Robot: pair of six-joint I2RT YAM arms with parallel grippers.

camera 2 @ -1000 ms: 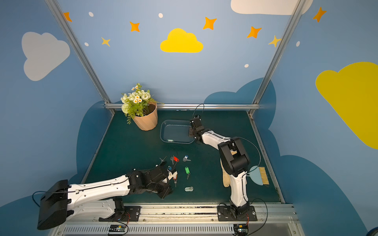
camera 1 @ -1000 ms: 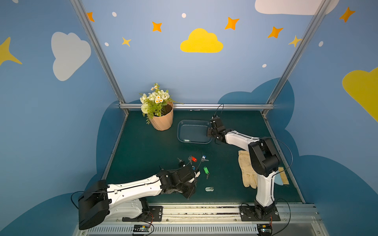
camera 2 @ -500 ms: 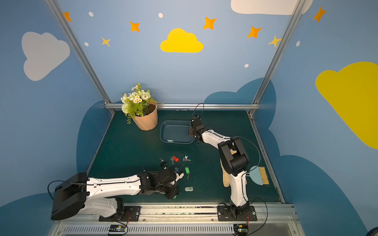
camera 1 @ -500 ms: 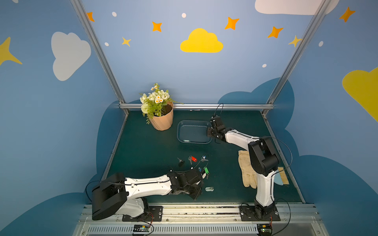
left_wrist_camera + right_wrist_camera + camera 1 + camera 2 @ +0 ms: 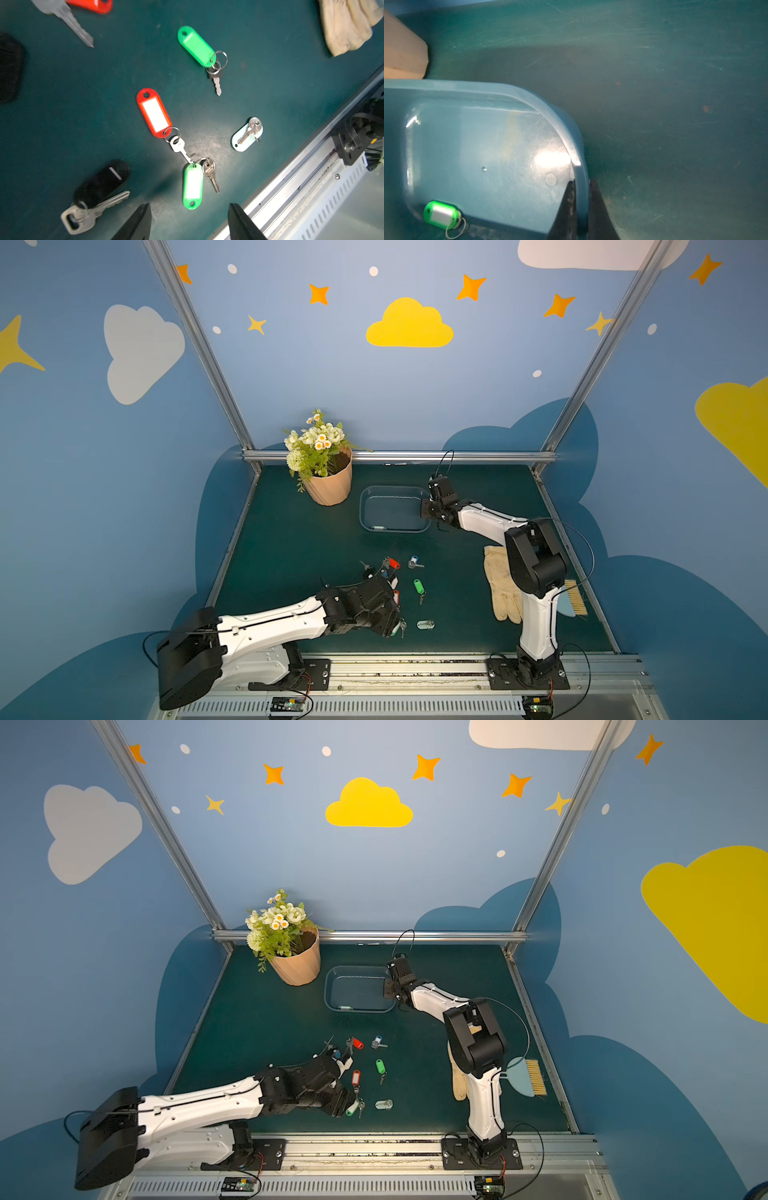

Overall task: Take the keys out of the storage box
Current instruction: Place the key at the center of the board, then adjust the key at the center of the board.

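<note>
The blue-grey storage box [image 5: 366, 499] [image 5: 331, 986] sits mid-table, and my right gripper [image 5: 582, 181] [image 5: 428, 508] is shut on its right rim [image 5: 529, 99]. One of the keys, with a green tag [image 5: 441, 215] [image 5: 378, 527], lies inside the box. Several keys lie on the mat near the front: red tag [image 5: 154, 113], green tag [image 5: 196, 46], pale tag [image 5: 247, 135], black fob [image 5: 101, 184]. Another green-tagged key [image 5: 192, 188] [image 5: 352, 1108] lies flat just ahead of my left gripper [image 5: 189, 205] [image 5: 392, 624], which is open and holds nothing.
A peach flowerpot [image 5: 330, 485] stands left of the box. At the right, beside the right arm's base, lie a cream glove [image 5: 500, 589] and a small brush [image 5: 575, 601]. The metal front rail [image 5: 301, 187] runs close to the left gripper.
My left gripper came down toward the front edge and opened, leaving the green-tagged key on the mat. The right arm has not moved.
</note>
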